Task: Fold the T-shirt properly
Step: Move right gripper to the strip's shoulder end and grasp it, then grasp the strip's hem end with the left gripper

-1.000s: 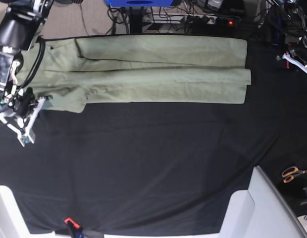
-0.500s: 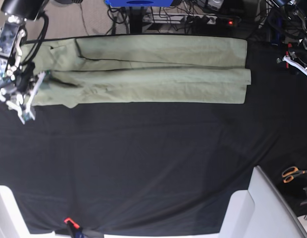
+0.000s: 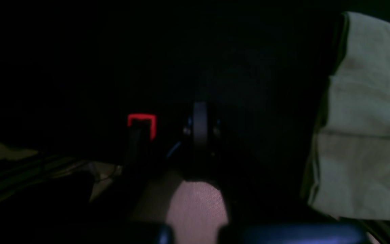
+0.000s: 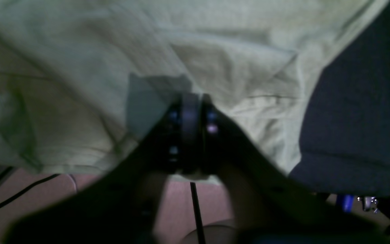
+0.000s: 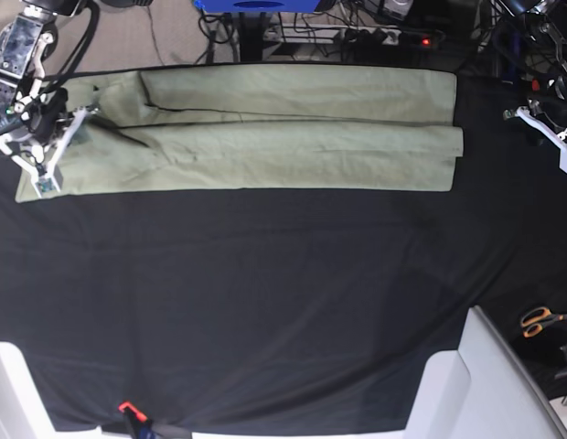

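The T-shirt [image 5: 265, 133] lies along the far edge of the worktop [image 5: 283, 302], which is covered in black cloth. It is folded lengthwise into a long, narrow band that runs from near the far left corner to well short of the far right corner. A lengthwise seam or fold line runs along its middle, and its right end is squared off with two stacked layers showing.

The right end effector [image 5: 41, 151] is over the left end of the T-shirt, at the far left corner of the worktop. In the right wrist view the right end effector [image 4: 191, 135] sits above rumpled green fabric, with the shirt's edge and black cloth to one side. Its fingers look close together, but the view is blurred and dark, so I cannot tell whether they are parted or whether any fabric is pinched between them.

The left end effector [image 5: 549, 123] is off the right end of the T-shirt, near the far right corner, apart from the cloth. The left wrist view is very dark; the left end effector [image 3: 200, 135] has its fingers pressed fully together with nothing between them, and the T-shirt's squared end shows to its side.

Orange-handled scissors [image 5: 540, 320] lie beyond the right edge.
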Robot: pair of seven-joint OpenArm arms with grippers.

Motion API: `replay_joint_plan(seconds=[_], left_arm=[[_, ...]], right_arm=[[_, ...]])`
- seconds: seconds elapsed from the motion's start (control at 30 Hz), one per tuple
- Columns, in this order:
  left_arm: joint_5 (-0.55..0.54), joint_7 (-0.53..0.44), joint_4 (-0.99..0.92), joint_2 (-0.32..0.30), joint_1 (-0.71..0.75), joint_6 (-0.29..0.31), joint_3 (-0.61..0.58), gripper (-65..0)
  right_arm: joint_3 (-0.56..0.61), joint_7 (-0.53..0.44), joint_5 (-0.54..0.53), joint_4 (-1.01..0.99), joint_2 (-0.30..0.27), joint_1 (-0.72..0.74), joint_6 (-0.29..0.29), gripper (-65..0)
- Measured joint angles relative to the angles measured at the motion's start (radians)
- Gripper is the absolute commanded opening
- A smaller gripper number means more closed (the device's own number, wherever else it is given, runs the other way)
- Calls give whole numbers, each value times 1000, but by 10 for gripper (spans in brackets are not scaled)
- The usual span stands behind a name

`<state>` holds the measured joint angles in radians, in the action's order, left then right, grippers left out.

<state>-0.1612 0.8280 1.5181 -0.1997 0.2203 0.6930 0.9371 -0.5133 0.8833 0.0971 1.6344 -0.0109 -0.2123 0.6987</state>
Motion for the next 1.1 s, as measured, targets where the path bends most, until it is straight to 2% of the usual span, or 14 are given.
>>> replay_joint_plan(seconds=[0.1,0.13,0.17,0.23,0.3,0.33,0.4,0.47,0.5,0.57,0.63,0.87,0.97,1.1], left_arm=[[0,0,0,0,-1,0,4,-650],[-1,0,0,1,-1,0,3,-650],[0,0,1,1,-1,0,3,-650],[0,-1,3,-1,2,0,4,-650],[-5,0,3,-3,5,0,6,-502],[-34,0,3,-3,9,0,9,-408],[-158,-1,0,-12,35,0,8,-219],[-297,0,-18,-33,76,8,7,-35],[-369,-3,-40,-49,98,7,8,0],[-476,3,-108,-89,133,4,4,0],[-540,-2,-184,-97,136,-9,5,0],[-542,-4,-313,-67,85,-4,-134,0],[-537,-86,-317,-40,82,-5,-167,0],[-472,-142,-322,-13,61,-3,-231,0]], right_arm=[[-5,-3,4,1,-3,-19,-1,-252],[-19,0,3,1,-1,-21,1,-198],[-49,-1,2,1,3,-21,2,-164],[-127,-12,-5,2,12,-15,-88,-156],[-224,-76,8,8,35,-8,-136,-155],[-278,-145,6,16,54,-11,-138,-152],[-347,-286,8,23,100,-24,-142,-150],[-344,-333,10,17,120,-56,-130,-150],[-325,-347,3,15,124,-74,-125,-150],[-296,-343,8,14,124,-95,-127,-152],[-282,-346,8,14,117,-96,-132,-152],[-274,-357,4,15,121,-97,-131,-153],[-275,-357,4,15,121,-96,-131,-153],[-275,-357,4,15,120,-97,-130,-153]])
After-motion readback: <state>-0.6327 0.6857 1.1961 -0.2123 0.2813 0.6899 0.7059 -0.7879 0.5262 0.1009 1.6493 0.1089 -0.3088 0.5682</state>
